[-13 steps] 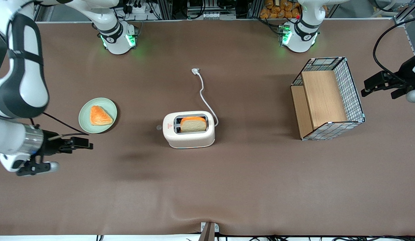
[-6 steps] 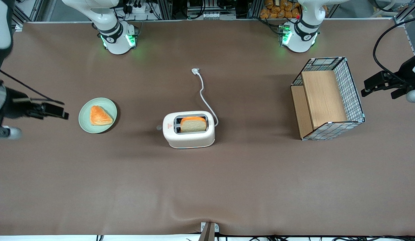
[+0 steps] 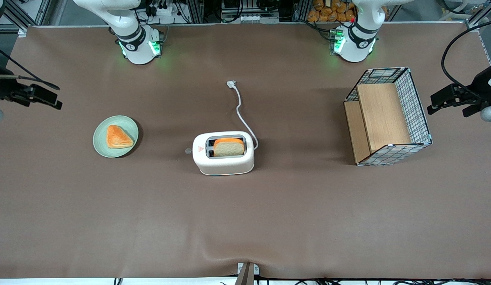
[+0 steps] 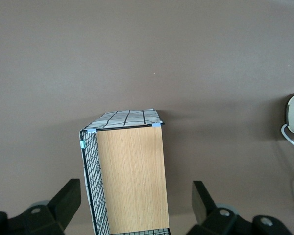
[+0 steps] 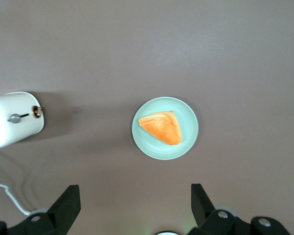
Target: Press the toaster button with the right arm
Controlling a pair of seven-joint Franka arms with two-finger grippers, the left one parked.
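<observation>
Your pincer hangs above the table at the working arm's end. It's well apart from the toaster, and the front camera cuts off most of the wrist. In that view you can't read the fingers. The right wrist camera can: the pincer is spread wide, with nothing between the two black fingers.

Below the pincer sits the pale green plate, carrying an orange wedge of pastry. From the front, the plate and pastry lie between the pincer and the toaster.

The toaster stands mid-table, with a slice of bread showing in one top slot. The toaster button juts from its narrow end, facing the plate, untouched. The wrist view shows only that end of the toaster and cuts off the body. It shows two small knobs there, where the front view gives one dot.

The white cord trails farther from the camera. The wire basket sits toward the parked arm's end.
</observation>
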